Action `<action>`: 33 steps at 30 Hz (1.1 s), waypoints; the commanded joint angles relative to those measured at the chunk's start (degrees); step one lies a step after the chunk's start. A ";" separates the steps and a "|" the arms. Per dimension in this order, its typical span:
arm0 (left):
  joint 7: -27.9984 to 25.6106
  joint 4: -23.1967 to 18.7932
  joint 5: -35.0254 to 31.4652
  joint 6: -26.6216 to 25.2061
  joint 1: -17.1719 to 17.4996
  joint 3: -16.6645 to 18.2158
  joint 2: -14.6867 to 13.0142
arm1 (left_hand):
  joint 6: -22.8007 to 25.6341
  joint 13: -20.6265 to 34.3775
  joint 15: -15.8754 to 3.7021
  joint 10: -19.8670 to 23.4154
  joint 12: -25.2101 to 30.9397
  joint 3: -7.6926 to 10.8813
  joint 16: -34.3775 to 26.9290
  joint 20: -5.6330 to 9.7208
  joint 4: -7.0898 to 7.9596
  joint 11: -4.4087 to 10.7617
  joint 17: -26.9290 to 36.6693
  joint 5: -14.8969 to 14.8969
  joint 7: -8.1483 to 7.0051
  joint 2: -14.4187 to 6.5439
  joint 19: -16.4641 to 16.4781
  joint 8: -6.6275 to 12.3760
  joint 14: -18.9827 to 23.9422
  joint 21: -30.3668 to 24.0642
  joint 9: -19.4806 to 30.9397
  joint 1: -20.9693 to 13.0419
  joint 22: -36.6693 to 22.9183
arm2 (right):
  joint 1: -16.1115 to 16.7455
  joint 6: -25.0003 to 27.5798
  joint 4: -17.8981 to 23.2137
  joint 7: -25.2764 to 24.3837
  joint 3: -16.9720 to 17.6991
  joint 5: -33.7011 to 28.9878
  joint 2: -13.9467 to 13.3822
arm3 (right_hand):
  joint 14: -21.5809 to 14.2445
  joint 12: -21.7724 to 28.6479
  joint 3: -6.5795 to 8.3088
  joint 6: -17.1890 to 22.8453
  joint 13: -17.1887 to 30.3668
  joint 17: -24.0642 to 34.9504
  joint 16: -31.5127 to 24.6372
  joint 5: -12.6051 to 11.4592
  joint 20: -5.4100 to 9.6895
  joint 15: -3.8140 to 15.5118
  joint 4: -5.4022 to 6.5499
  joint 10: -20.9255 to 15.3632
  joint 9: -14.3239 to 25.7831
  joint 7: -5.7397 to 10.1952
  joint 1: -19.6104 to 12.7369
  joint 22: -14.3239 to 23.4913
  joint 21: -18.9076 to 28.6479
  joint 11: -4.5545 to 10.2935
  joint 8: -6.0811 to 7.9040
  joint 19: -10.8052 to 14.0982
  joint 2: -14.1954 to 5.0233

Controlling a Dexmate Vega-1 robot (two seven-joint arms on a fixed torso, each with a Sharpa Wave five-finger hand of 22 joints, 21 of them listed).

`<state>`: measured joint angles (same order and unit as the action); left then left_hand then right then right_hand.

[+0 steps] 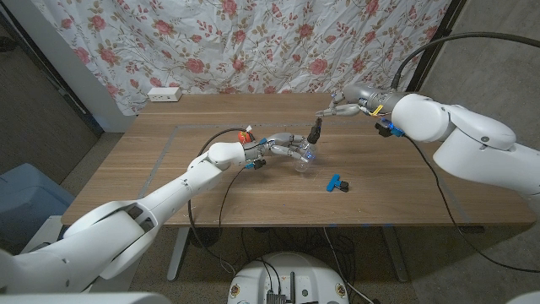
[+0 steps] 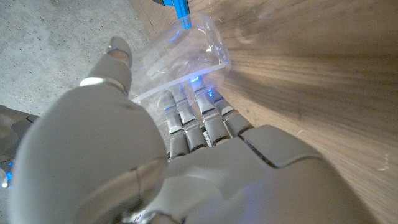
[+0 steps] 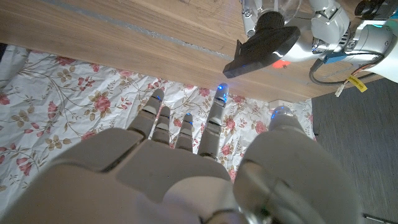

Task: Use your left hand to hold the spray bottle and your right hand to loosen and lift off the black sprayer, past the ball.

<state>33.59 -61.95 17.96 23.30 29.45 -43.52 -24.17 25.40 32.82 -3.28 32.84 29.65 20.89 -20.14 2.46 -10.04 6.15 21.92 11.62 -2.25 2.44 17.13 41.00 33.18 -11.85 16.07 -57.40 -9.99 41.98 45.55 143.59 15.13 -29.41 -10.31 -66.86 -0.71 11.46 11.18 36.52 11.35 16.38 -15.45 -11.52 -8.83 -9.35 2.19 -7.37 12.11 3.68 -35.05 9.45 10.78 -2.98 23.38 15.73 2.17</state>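
**Bottle held, sprayer not yet touched**

I am working over the broad wooden table (image 1: 169, 181) that is taking up the middle of the head view, with the floral curtain (image 1: 253, 42) hanging along the top of the frame behind it. My left hand (image 1: 283, 147), just left of centre in the frame, is wrapping its fingers around the clear plastic spray bottle (image 1: 305, 157) and holding it steady at centre frame, tilted over the tabletop; in the left wrist view my fingers (image 2: 186, 127) are curling around the bottle's transparent body. My right hand (image 1: 344, 105) is hovering in the upper right of centre, empty, fingers slightly apart, near the bottle but not touching it. The black sprayer (image 1: 315, 131) is sitting on the bottle's neck, so I am judging the holding part done and the loosening and lifting all left to do. A small blue object (image 1: 336, 182) is lying lower right of the bottle; I cannot tell what it is.
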 commanded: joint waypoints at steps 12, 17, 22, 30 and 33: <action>-0.90 -2.50 -0.11 -1.09 0.96 0.25 -1.36 | 1.71 0.67 -7.57 4.60 0.05 0.53 0.18 2.58 0.51 4.18 0.18 0.21 -1.55 -7.47 0.71 4.42 0.42 0.06 -0.08 -0.67 -0.20 | -6.44 6.91 0.04 4.96 -8.53 -3.48 1.79 | 0.33 -0.25 -0.94 -0.72 0.08 0.20 0.44 0.21 -0.51 -1.32 0.45 0.86 0.12 -2.51 3.07 0.32 -0.20 -1.44 -1.11 -1.07 -0.36; -0.89 -2.49 -0.16 -0.96 0.93 0.25 -1.41 | 1.67 0.74 -7.52 4.58 -0.02 0.54 0.15 2.52 0.43 3.47 0.28 0.21 -1.45 -7.56 0.67 4.48 0.45 0.08 -0.17 -0.76 -0.20 | -7.03 7.09 -0.27 5.48 -9.27 -3.29 2.29 | 0.45 -0.27 -1.19 -0.81 0.08 0.23 0.53 0.34 -0.58 -1.50 0.77 1.14 0.16 -2.77 4.04 0.32 -0.21 -1.84 -1.32 -1.28 -0.47; -0.84 -2.47 -0.20 -0.88 0.90 0.23 -1.43 | 1.64 0.77 -7.49 4.58 -0.07 0.52 0.17 2.53 0.41 3.07 0.30 0.19 -1.41 -7.55 0.65 4.53 0.49 0.09 -0.22 -0.75 -0.20 | -8.05 7.59 -0.44 6.46 -10.65 -3.62 2.90 | 0.84 -0.33 -1.52 -1.82 0.08 0.28 0.77 0.55 -0.73 -1.84 1.07 1.68 0.25 -3.87 5.30 0.32 -0.25 -2.24 -1.99 -1.72 -0.56; -1.05 -2.99 -0.31 -0.90 1.28 0.17 -1.60 | 1.26 0.86 -7.52 4.14 -0.34 0.67 0.36 2.25 0.64 3.34 0.29 0.20 -1.49 -7.98 0.54 4.52 0.39 0.14 -0.25 -0.51 -0.20 | -9.41 8.46 -0.64 7.89 -12.45 -4.26 3.42 | 1.17 -0.45 -1.85 -2.79 0.08 0.27 1.04 0.69 -1.07 -2.35 1.14 2.56 0.47 -5.12 6.37 0.31 -0.24 -2.91 -2.60 -2.07 -0.51; -1.23 -3.19 -0.44 -0.92 1.36 0.17 -1.69 | 0.92 0.91 -7.57 4.12 -0.39 0.69 0.51 2.22 0.75 3.40 0.24 0.19 -1.66 -8.09 0.57 4.52 0.30 0.12 -0.17 -0.27 -0.20 | -10.65 9.49 -0.48 9.11 -13.95 -5.42 3.65 | 1.19 -0.46 -1.90 -2.96 0.08 0.26 1.09 0.70 -1.08 -2.42 1.12 2.71 0.52 -5.23 6.56 0.31 -0.26 -2.98 -2.71 -2.19 -0.52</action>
<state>32.69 -64.54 17.77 22.39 30.49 -43.29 -25.60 25.38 33.32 -3.27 33.37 29.05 20.89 -19.76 2.46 -10.04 5.63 21.92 11.46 -2.27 2.44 17.13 41.00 33.18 -11.85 15.58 -57.40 -9.99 33.83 53.30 143.22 21.81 -40.20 -14.12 -64.04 0.51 11.01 9.49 33.44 11.34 16.37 -14.39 -11.14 -9.93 -11.18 3.40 -4.79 12.40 -1.24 -28.81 9.45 10.59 -5.55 20.95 13.78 1.22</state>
